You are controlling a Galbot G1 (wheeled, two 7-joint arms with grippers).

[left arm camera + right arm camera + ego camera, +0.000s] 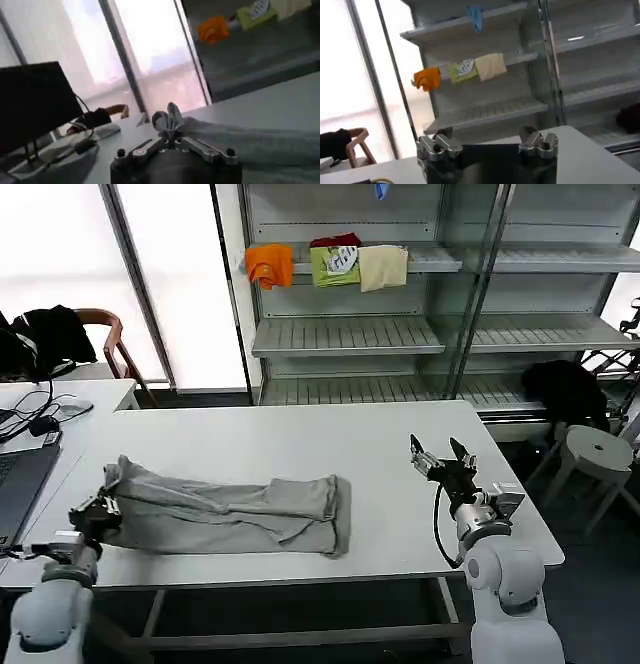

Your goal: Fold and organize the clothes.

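While the left gripper [103, 506] pinches it, the grey shirt [230, 512] lies rumpled.

Soft, matt grey cloth shirt [225, 512] is lying wrinkled on the smooth, matt white counter [300, 439] at lower left.

Light grey shirt [225, 512] lies bunched lengthwise on table.

No legible text or labels.
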